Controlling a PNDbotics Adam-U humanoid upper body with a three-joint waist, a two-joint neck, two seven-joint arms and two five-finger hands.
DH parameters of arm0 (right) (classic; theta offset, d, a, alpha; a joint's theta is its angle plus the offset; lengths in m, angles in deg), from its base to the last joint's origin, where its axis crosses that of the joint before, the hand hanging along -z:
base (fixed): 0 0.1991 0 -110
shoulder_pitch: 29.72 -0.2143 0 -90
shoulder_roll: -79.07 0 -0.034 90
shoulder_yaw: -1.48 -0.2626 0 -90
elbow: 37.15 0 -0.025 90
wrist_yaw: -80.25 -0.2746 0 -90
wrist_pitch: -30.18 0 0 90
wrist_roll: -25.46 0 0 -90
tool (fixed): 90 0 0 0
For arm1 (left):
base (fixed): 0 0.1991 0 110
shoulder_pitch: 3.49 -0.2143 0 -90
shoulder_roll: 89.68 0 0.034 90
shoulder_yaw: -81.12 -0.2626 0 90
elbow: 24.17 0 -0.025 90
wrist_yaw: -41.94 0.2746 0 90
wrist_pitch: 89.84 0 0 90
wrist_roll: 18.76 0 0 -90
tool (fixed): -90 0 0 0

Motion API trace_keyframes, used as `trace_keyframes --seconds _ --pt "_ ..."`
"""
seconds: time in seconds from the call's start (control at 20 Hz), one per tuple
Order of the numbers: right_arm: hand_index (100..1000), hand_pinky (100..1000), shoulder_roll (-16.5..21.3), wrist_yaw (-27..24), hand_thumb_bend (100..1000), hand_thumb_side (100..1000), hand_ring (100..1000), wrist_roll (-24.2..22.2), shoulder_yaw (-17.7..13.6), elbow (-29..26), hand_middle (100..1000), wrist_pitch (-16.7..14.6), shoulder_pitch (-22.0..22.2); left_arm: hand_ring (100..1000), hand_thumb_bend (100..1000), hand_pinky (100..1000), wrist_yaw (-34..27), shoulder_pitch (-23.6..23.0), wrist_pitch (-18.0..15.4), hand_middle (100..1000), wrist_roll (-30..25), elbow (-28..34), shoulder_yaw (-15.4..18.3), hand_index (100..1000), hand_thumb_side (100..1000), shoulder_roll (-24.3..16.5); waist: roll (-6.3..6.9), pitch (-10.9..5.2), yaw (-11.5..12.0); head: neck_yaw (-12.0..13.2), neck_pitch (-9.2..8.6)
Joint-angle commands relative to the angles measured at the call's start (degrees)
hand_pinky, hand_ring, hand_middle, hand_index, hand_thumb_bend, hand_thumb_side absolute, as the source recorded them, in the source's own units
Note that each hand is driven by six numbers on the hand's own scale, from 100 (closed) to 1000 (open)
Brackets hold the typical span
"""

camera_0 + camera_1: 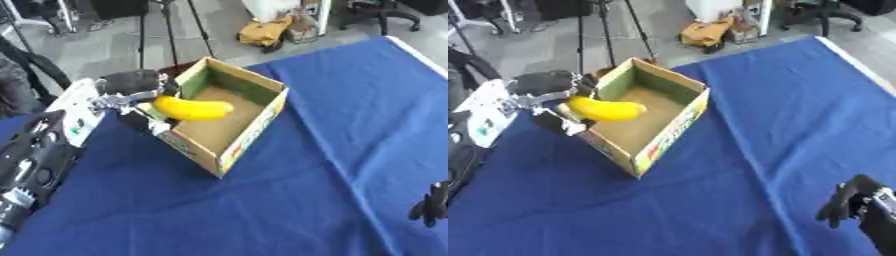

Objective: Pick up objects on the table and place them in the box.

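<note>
Left eye view shows the left hand (131, 85) holding a yellow banana (192, 108) by one end. Its fingers are curled round that end, just outside the left wall of the cardboard box (255, 129). The banana sticks out sideways from the hand, pointing to the right. Most of it hangs over the open inside of the box, above the brown floor. It does not look like it touches the floor yet, but that is hard to be sure of.

So the banana is already over the right place. The next move, I think, is a small one: go down a little and let go.

The right hand (846, 202) is far away, low by the right edge over the blue table (780, 100). Its fingers look curled and it holds nothing.
</note>
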Motion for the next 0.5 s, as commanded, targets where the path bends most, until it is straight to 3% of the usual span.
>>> trace_keyframes --seconds 0.05,0.5 --pt "494 509 1.1 0.1 100 814 369 0.0 0.0 -1.4 320 0.3 -1.0 505 161 571 1.1 1.4 -1.5 478 -0.6 -0.4 1.3 702 286 -2.6 -0.23 -0.55 -0.5 0.5 -1.13" --pt "494 508 0.8 0.8 100 819 369 0.1 -0.1 -1.6 320 0.4 -2.1 515 188 579 4.1 1.5 -1.4 484 2.0 -2.9 2.8 705 292 -3.4 1.29 0.80 -3.0 1.3 -2.71"
